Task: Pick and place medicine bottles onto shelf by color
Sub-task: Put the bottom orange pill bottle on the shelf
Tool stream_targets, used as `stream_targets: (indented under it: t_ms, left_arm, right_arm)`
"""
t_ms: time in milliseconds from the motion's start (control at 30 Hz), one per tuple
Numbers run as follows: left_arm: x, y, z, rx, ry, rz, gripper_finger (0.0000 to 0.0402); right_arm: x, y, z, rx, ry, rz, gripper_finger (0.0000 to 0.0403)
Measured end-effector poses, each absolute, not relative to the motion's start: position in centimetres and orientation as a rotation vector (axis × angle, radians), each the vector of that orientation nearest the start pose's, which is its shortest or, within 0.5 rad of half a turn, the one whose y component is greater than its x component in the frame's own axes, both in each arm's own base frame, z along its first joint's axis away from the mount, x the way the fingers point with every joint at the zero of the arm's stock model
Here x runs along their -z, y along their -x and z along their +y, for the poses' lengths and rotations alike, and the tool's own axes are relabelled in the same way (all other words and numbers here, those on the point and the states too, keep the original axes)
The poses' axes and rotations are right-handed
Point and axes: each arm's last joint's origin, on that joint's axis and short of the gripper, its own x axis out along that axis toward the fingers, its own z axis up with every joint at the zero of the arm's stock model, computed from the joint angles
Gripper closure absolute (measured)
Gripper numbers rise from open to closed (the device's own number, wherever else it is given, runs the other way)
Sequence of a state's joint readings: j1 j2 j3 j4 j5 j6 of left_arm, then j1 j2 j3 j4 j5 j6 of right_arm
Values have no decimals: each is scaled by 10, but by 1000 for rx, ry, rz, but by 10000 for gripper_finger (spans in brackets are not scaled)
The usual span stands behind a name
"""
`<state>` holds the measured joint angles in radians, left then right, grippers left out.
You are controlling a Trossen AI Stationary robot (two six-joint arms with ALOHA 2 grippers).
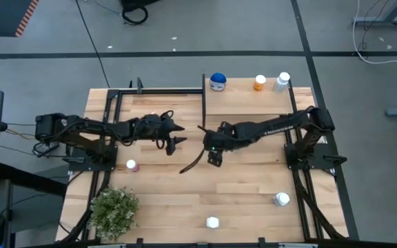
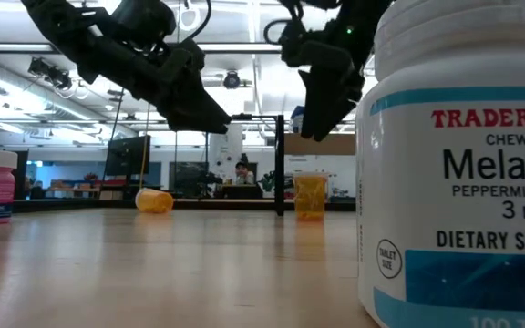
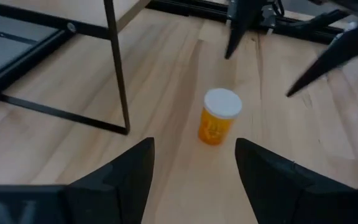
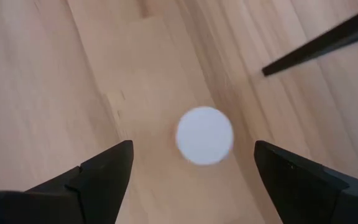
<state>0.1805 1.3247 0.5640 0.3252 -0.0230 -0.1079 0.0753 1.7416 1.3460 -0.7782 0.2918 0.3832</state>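
Orange bottle [image 3: 219, 124] stands upright with bare planks around it, just beside the shelf's [image 1: 253, 103] black edge; right gripper [image 1: 214, 156] hovers above, fingers spread wide, empty; left gripper [image 1: 173, 143] near, half-open, empty.

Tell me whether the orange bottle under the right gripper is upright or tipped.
Upright. The orange bottle stands on its base with the white cap on top.

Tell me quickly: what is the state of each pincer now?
Left pincer: open, holding nothing, an orange bottle ahead.
Right pincer: open, holding nothing, above a white cap.
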Motion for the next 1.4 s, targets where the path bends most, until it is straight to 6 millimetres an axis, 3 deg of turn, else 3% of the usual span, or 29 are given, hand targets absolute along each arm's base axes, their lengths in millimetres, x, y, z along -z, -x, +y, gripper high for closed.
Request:
stream_targets:
  t_ms: [133, 400, 767, 933, 1400]
  left_arm:
    - [-193, -257, 48, -212, 109, 438, 169]
    - [-192, -255, 54, -230, 96, 449, 169]
    - [-196, -251, 68, -281, 94, 434, 168]
    - [-195, -250, 68, -254, 104, 443, 172]
    - [-191, -249, 67, -250, 130, 484, 174]
  right_arm:
    - [-237, -352, 8, 376, -115, 1106, 61]
    - [-227, -359, 8, 322, -102, 1122, 61]
    - [-220, -359, -16, 334, -93, 1115, 61]
    - [-219, -362, -15, 320, -118, 1069, 61]
    - [-197, -359, -15, 362, -85, 1140, 61]
